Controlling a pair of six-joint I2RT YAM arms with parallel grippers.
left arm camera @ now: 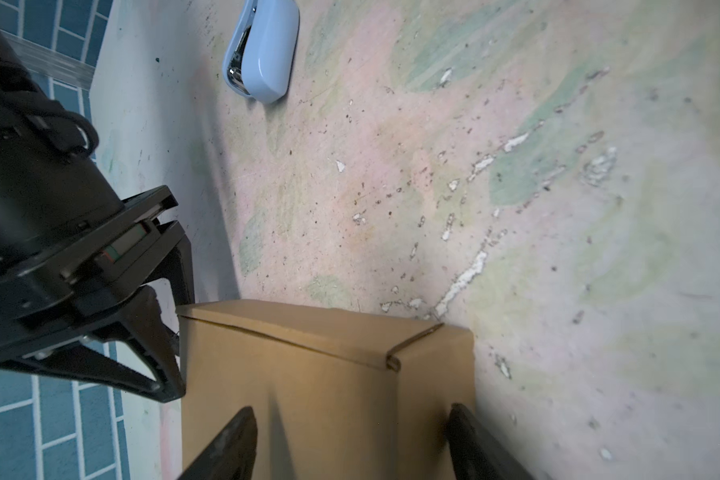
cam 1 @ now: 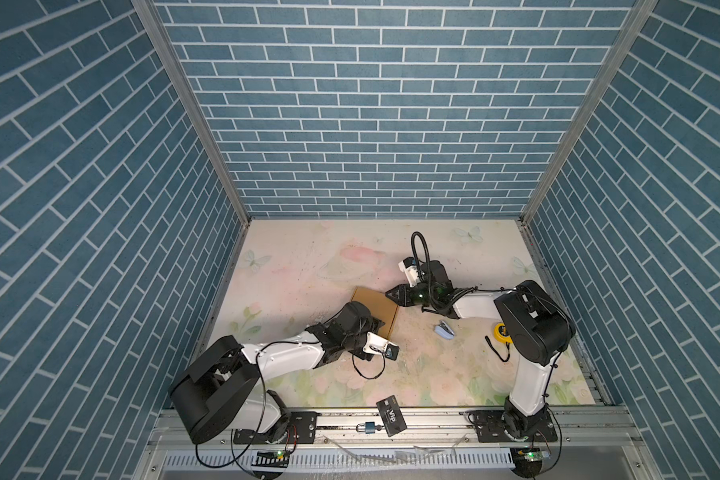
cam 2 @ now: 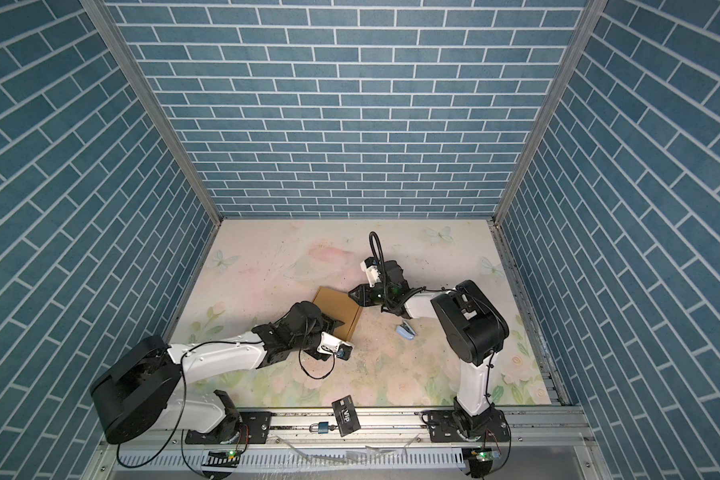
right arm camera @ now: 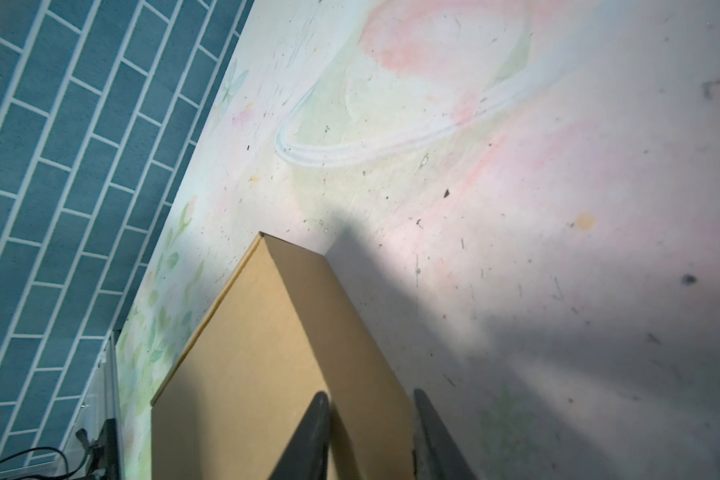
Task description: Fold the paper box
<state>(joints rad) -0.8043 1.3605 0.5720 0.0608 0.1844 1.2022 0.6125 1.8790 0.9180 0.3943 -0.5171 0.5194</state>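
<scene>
The flat tan-brown cardboard paper box (cam 1: 373, 303) lies shut near the middle of the pale, flower-painted table (cam 1: 308, 257). Both hands are at it, one at each end.

The left gripper (left arm camera: 350, 409) hangs over one end of the box. Its two black fingers (left arm camera: 233, 440) stand wide apart. One is over the box's top. The other is just past the box's side edge. It holds nothing. Just ahead of this hand a cut edge runs across the cardboard, and it curls up a little at the corner fold.

The right gripper (right arm camera: 370, 395) is at the box's other end, facing the left hand. Its fingers (right arm camera: 312, 432) are only a little apart, and the box's side edge lies between them. In the left wrist view their tips look to touch the box wall. I cannot tell if they pinch it or just rest there.

A light blue plastic stapler (left arm camera: 262, 50) lies ahead of the left hand, well apart from the box. There is open table between the two. Ahead of the right hand there is open table past the box's far corner, up to the blue brick wall (right arm camera: 59, 166).
</scene>
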